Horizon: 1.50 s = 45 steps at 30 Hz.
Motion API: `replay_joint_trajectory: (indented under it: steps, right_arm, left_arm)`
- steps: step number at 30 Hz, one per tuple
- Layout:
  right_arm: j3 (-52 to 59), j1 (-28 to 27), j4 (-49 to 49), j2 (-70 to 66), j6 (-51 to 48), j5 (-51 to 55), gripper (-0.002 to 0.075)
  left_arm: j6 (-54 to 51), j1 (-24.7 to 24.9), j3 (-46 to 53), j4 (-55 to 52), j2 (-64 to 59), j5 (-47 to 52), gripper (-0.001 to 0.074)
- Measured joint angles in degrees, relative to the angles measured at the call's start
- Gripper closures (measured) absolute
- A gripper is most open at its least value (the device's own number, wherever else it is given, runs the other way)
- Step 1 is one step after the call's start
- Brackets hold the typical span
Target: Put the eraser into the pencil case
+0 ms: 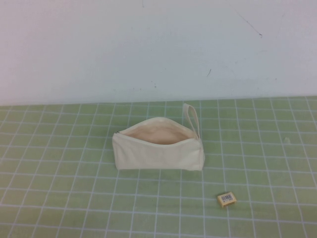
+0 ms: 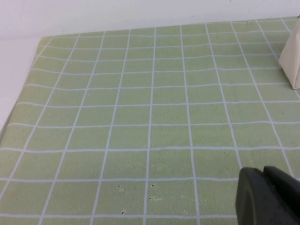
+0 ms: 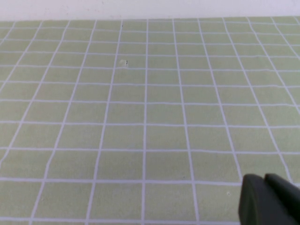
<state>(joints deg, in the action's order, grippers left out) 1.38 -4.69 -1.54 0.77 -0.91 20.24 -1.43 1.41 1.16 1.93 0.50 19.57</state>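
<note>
The cream pencil case (image 1: 157, 146) stands on the green grid mat in the middle of the high view, its mouth open and showing peach lining, with its loop strap (image 1: 191, 118) at the right end. The tan eraser (image 1: 226, 199) with a white barcode label lies on the mat, nearer me and to the pouch's right. Neither arm shows in the high view. My left gripper (image 2: 263, 172) is shut and empty over bare mat; a corner of the pouch (image 2: 293, 58) shows far off. My right gripper (image 3: 264, 178) is shut and empty over bare mat.
The green grid mat (image 1: 74, 188) covers the table up to a white wall (image 1: 148, 44) at the back. The mat's left edge (image 2: 18, 103) shows in the left wrist view. A small speck (image 3: 123, 62) marks the mat in the right wrist view.
</note>
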Motion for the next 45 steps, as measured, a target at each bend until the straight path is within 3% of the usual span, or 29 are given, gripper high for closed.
replay_joint_trajectory:
  steps: [6, 16, 25, 29, 37, 45]
  right_arm:
    - [0.23, 0.00, -0.40, 0.00, -0.47, -4.10, 0.0727]
    - [0.23, 0.00, -0.68, 0.00, 0.30, -38.89, 0.0727]
    - [-0.13, 0.00, -0.68, 0.00, 3.62, -52.15, 0.0727]
    - [-6.85, 0.00, -0.68, 0.00, 3.62, -43.42, 0.0727]
    - [-32.24, 0.00, -2.64, -8.47, 3.28, -9.00, 0.0727]
    - [-39.66, 0.00, 1.54, -26.21, -3.50, 12.57, 0.0727]
  left_arm:
    - [0.00, 0.00, 0.00, 0.00, 0.00, 0.00, 0.0736]
    - [0.00, 0.00, 0.00, 0.00, 0.00, 0.00, 0.0737]
    - [0.00, 0.00, 0.00, 0.00, 0.00, 0.00, 0.0737]
    - [0.00, 0.00, 0.00, 0.00, 0.00, 0.00, 0.0736]
    - [0.00, 0.00, 0.00, 0.00, 0.00, 0.00, 0.0736]
    - [0.00, 0.00, 0.00, 0.00, 0.00, 0.00, 0.0736]
